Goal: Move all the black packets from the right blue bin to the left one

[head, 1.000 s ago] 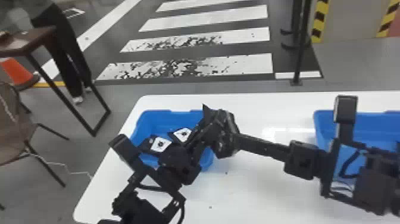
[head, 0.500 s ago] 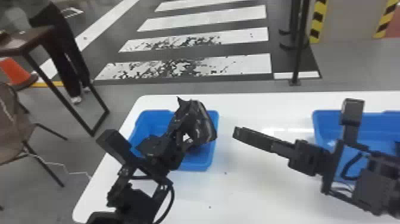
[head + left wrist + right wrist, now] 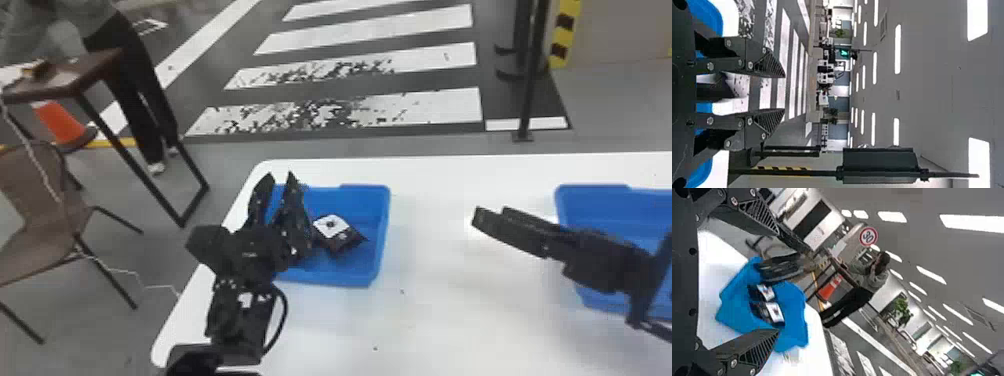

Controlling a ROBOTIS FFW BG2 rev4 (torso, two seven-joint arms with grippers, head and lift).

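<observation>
My left gripper (image 3: 282, 200) is over the left part of the left blue bin (image 3: 382, 240), its two fingers spread and pointing toward the bin's far side. In the left wrist view the left gripper (image 3: 783, 94) is open; a dark shape lies between its fingers, which I cannot identify. A black packet (image 3: 347, 242) with a white label rests in that bin beside it. The right wrist view shows two labelled packets (image 3: 775, 312) in the left bin (image 3: 738, 309). My right gripper (image 3: 487, 215) hangs in front of the right blue bin (image 3: 590, 192), and its open fingers (image 3: 760, 348) hold nothing.
The white table (image 3: 465, 335) carries both bins, with a wide gap of tabletop between them. My right forearm hides much of the right bin. A brown chair (image 3: 30, 215) and a small dark table (image 3: 65, 75) stand on the floor to the left.
The right gripper has drawn back rightward from the left bin. The left gripper has swung left and its fingers now stand apart; the dark bulky shape seen at its tip half a second ago is gone from there.
</observation>
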